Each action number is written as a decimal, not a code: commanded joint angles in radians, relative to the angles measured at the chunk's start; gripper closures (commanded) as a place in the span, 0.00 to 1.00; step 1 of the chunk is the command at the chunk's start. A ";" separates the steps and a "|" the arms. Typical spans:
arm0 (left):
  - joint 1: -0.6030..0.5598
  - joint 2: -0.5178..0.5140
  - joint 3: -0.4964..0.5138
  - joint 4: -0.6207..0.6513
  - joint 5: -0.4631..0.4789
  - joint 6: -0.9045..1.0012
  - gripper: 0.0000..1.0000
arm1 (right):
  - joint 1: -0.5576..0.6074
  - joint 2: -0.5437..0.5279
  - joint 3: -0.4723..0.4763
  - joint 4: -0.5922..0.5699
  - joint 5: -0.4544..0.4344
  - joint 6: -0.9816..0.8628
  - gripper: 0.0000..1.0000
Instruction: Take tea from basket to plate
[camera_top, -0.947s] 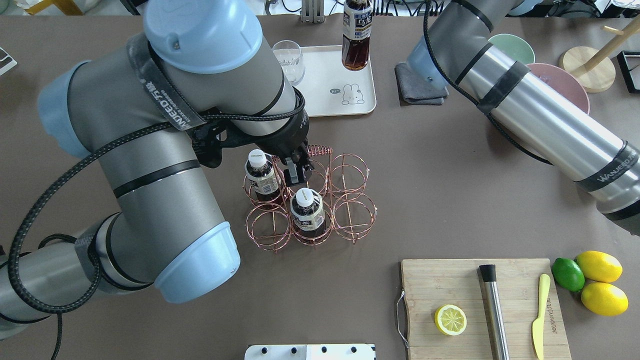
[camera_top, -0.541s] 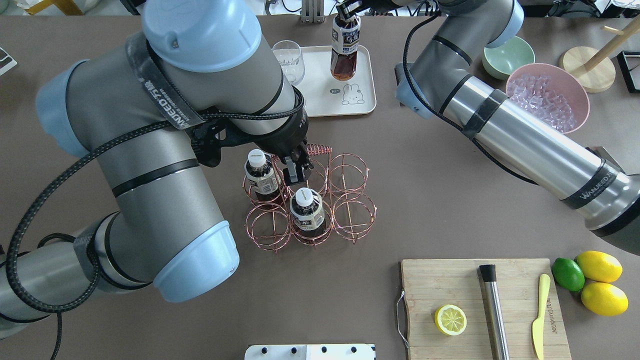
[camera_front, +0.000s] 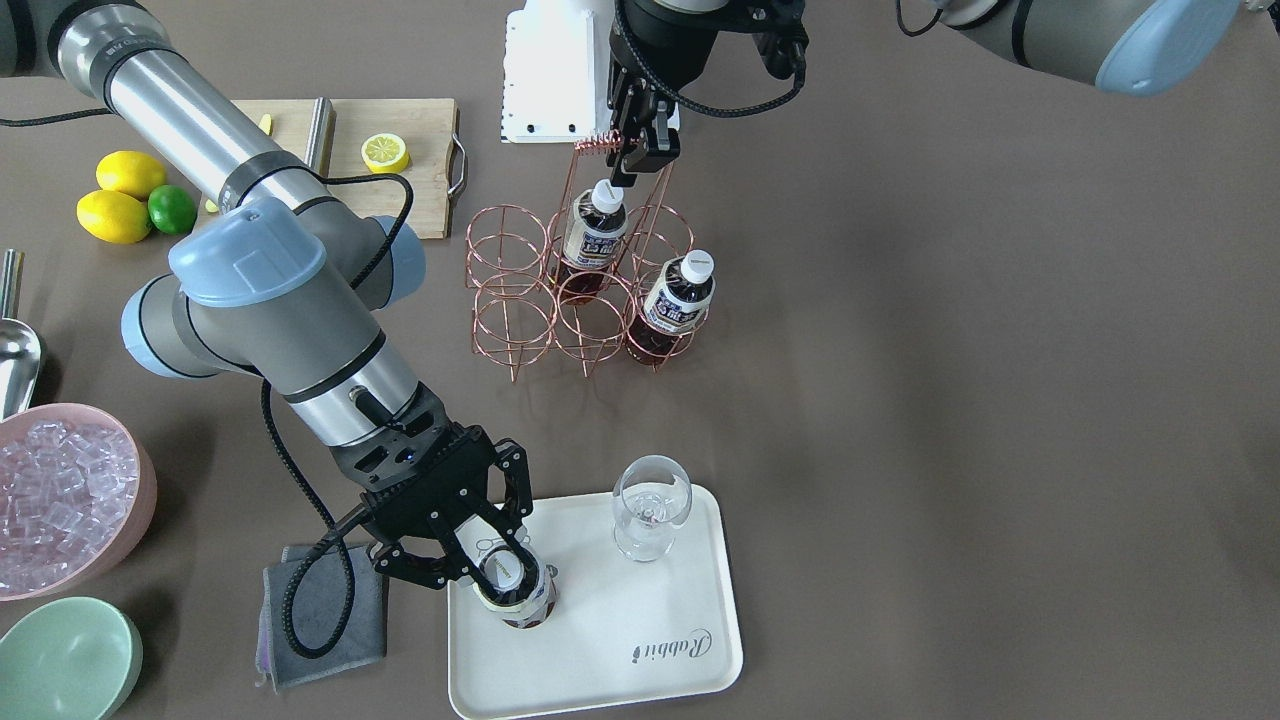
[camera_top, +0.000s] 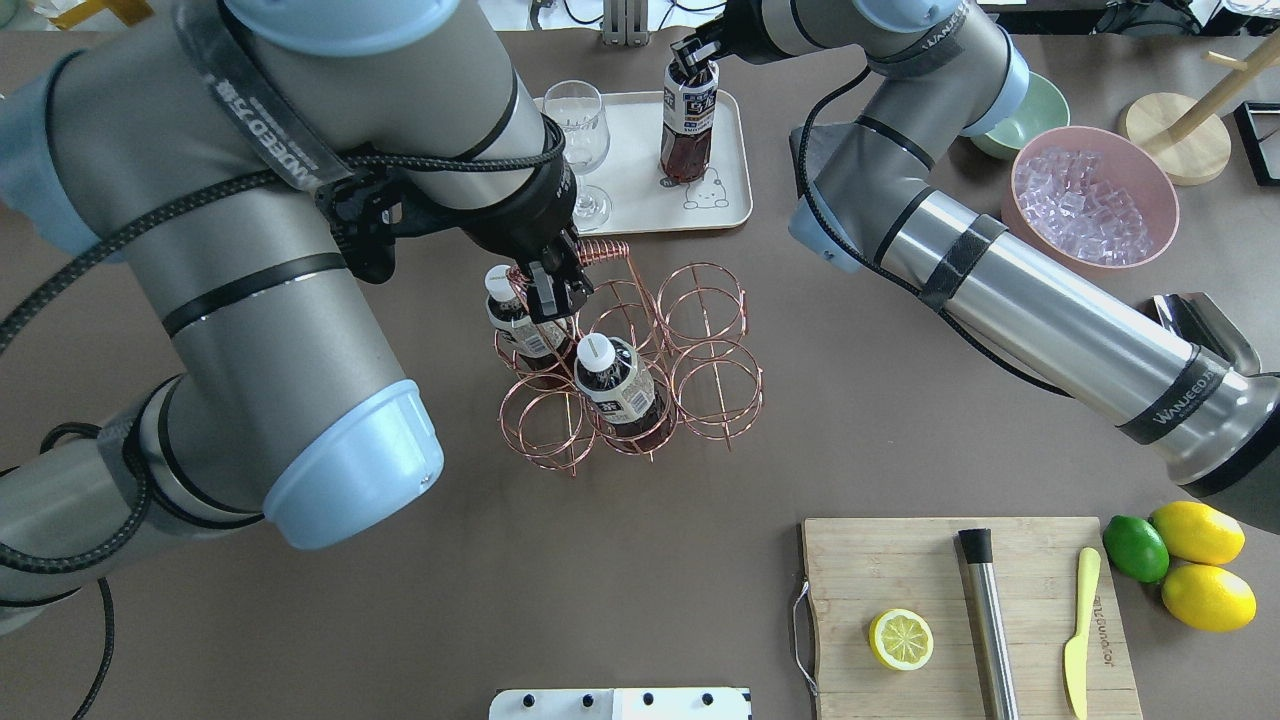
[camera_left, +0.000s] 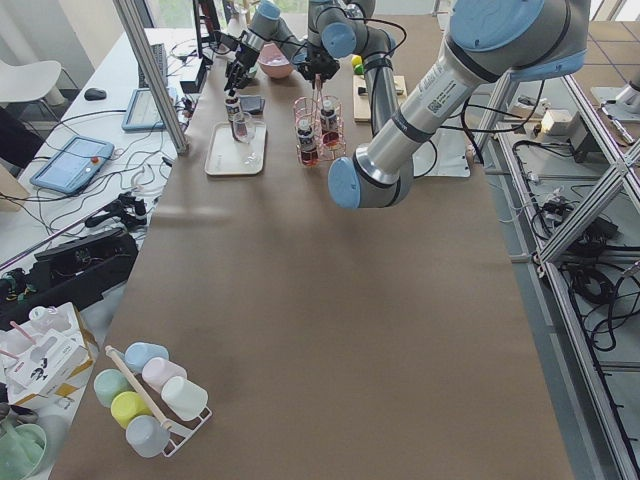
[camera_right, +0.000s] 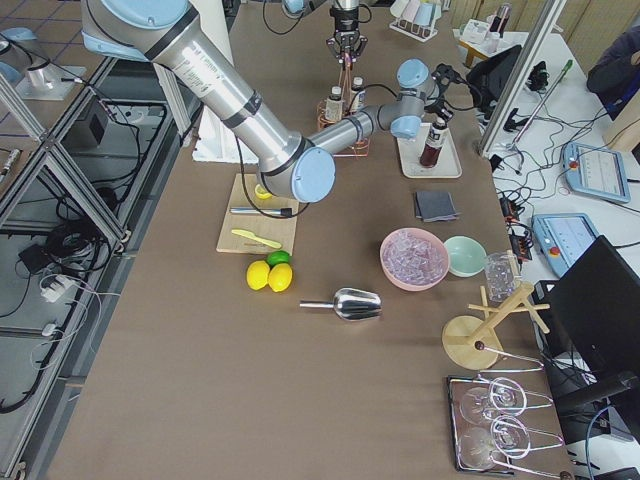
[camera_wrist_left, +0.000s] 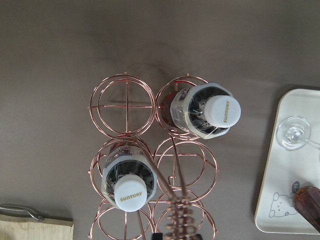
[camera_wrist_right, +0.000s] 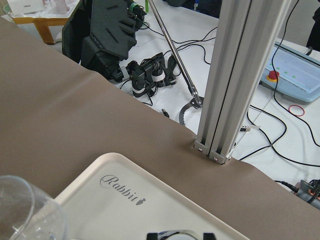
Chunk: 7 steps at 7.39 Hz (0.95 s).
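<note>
Tea bottle stands upright straight below the right gripper, whose two fingers are closed on the white-capped neck. The bottle's dark base meets the cream tray; whether its weight rests there cannot be told. Its cream label carries dark print too small to read. The tray bears the word "Rabbit" in script near one end and a small rabbit drawing close to the bottle's foot.

A stemmed glass stands on the same tray, near this gripper but apart from the bottle. A grey cloth lies on the table just beside the gripper, off the tray's edge.

Well apart from there, the left gripper is clamped on the coiled handle of a copper wire basket. Beneath it, two more bottles of the same tea sit in diagonally neighbouring rings, each white cap printed "SUNTORY".
</note>
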 joint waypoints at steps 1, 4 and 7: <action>-0.079 0.000 -0.013 0.041 -0.052 0.048 1.00 | -0.003 -0.003 0.000 0.001 -0.002 0.001 1.00; -0.149 0.021 -0.034 0.117 -0.092 0.146 1.00 | -0.003 -0.016 0.015 0.013 -0.002 0.001 0.06; -0.244 0.070 -0.071 0.203 -0.135 0.351 1.00 | -0.001 -0.053 0.057 0.013 -0.002 -0.002 0.00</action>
